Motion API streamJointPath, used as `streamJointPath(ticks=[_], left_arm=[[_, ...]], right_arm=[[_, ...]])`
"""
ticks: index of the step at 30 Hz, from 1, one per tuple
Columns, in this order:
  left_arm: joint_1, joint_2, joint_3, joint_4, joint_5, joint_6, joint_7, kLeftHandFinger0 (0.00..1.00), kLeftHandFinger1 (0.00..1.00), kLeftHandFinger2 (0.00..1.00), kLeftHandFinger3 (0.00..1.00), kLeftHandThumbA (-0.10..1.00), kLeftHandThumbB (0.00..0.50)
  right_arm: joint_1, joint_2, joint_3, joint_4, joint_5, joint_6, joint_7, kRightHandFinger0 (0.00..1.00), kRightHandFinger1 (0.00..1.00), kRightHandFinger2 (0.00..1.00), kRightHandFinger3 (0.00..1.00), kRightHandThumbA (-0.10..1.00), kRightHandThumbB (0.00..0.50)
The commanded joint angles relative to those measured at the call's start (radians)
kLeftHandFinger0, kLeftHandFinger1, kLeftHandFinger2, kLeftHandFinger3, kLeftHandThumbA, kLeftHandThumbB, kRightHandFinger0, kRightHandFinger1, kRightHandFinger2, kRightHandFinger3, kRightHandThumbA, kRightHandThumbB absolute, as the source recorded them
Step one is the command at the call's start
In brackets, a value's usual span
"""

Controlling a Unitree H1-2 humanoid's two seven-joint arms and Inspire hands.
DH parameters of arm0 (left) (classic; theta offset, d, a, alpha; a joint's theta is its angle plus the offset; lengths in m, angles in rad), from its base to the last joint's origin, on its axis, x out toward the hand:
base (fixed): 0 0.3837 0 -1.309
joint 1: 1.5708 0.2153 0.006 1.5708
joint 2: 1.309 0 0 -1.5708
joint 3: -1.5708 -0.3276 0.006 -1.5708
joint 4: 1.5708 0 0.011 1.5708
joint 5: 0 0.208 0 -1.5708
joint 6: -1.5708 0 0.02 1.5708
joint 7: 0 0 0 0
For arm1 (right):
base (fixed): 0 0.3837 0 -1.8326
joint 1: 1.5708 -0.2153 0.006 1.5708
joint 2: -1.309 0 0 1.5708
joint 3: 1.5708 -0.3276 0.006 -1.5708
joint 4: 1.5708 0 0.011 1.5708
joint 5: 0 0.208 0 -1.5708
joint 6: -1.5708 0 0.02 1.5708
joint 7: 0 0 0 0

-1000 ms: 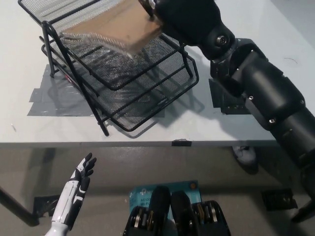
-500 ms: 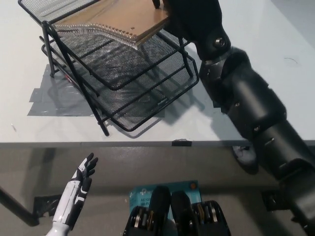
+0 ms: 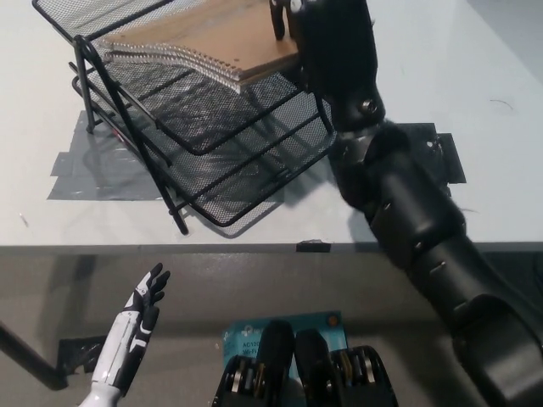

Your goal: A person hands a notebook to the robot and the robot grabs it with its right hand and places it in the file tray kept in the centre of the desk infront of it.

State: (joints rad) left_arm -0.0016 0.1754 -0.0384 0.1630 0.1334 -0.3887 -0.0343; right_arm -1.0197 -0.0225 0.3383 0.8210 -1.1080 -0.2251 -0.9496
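While overhanging the file tray (image 3: 212, 182), notebook (image 3: 233, 47) tilts.

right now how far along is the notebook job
Handover looks done: no person is in view and the notebook lies in the top tier of the file tray. In hand: the right hand sits at its near edge; grip unclear. Left: finish placing the notebook, then withdraw that arm. The left hand rests open just off the desk's near edge.

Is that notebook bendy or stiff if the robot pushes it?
Probably a bit bendy: the notebook sags in a wave along its spiral edge on the top tray. Its brown cover looks like thin card, so likely light. It may slide easily on the wire mesh under the right hand.
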Motion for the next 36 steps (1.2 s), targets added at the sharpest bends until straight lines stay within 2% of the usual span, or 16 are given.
streamJointPath(ticks=[1, 5, 7, 9, 12, 16, 17, 18, 24, 30, 32, 36], left_arm=[[-0.010, 0.003, 0.001, -0.044, 0.013, 0.000, 0.002, 1.00, 1.00, 1.00, 1.00, 1.00, 0.440], [-0.017, 0.008, 0.000, -0.048, 0.034, 0.008, 0.006, 1.00, 1.00, 1.00, 1.00, 1.00, 0.460], [-0.017, 0.008, 0.000, -0.047, 0.037, 0.008, 0.008, 1.00, 1.00, 1.00, 1.00, 1.00, 0.454], [-0.017, 0.008, 0.000, -0.045, 0.029, 0.007, 0.004, 1.00, 1.00, 1.00, 1.00, 1.00, 0.454], [-0.016, 0.006, 0.001, -0.046, 0.015, 0.012, -0.002, 1.00, 1.00, 1.00, 1.00, 1.00, 0.455], [-0.019, 0.007, 0.002, -0.047, 0.020, 0.019, 0.000, 1.00, 1.00, 1.00, 1.00, 1.00, 0.479], [-0.020, 0.006, 0.002, -0.043, 0.016, 0.007, 0.001, 1.00, 1.00, 1.00, 1.00, 1.00, 0.465], [-0.021, 0.005, 0.002, -0.041, 0.011, 0.000, 0.000, 1.00, 1.00, 1.00, 1.00, 1.00, 0.452], [-0.025, 0.008, 0.000, -0.040, 0.025, -0.005, 0.003, 1.00, 1.00, 1.00, 1.00, 1.00, 0.460], [-0.027, 0.006, 0.000, -0.039, 0.029, -0.004, 0.006, 1.00, 1.00, 1.00, 1.00, 1.00, 0.460], [-0.028, 0.006, -0.001, -0.040, 0.032, -0.007, 0.007, 1.00, 1.00, 1.00, 1.00, 1.00, 0.451], [-0.029, 0.003, 0.000, -0.037, 0.029, -0.016, 0.009, 1.00, 1.00, 1.00, 1.00, 1.00, 0.439]], right_arm=[[-0.054, 0.030, -0.004, 0.046, 0.051, 0.026, -0.141, 0.00, 0.00, 0.11, 0.02, 0.79, 0.000], [-0.068, 0.042, 0.012, 0.089, 0.048, 0.045, -0.170, 0.00, 0.00, 0.13, 0.06, 0.77, 0.000], [-0.072, 0.047, 0.018, 0.106, 0.047, 0.048, -0.189, 0.00, 0.00, 0.13, 0.07, 0.76, 0.000], [-0.077, 0.054, 0.036, 0.132, 0.043, 0.047, -0.202, 0.00, 0.00, 0.10, 0.11, 0.69, 0.000], [-0.081, 0.058, 0.058, 0.152, 0.031, 0.067, -0.215, 0.00, 0.00, 0.03, 0.01, 0.65, 0.000], [-0.103, 0.068, 0.080, 0.169, 0.032, 0.082, -0.233, 0.00, 0.00, 0.00, 0.00, 0.61, 0.000], [-0.110, 0.068, 0.087, 0.169, 0.034, 0.073, -0.233, 0.00, 0.00, 0.00, 0.03, 0.58, 0.000], [-0.112, 0.068, 0.089, 0.166, 0.038, 0.065, -0.228, 0.00, 0.00, 0.01, 0.01, 0.58, 0.000], [-0.168, 0.074, 0.118, 0.181, 0.038, 0.061, -0.225, 0.00, 0.00, 0.04, 0.00, 0.70, 0.000], [-0.219, 0.078, 0.145, 0.222, 0.045, 0.040, -0.242, 0.00, 0.00, 0.03, 0.00, 0.65, 0.000], [-0.240, 0.080, 0.157, 0.244, 0.039, 0.064, -0.228, 0.00, 0.00, 0.01, 0.00, 0.77, 0.000], [-0.260, 0.076, 0.175, 0.265, 0.040, 0.077, -0.195, 0.00, 0.00, 0.02, 0.02, 0.83, 0.000]])
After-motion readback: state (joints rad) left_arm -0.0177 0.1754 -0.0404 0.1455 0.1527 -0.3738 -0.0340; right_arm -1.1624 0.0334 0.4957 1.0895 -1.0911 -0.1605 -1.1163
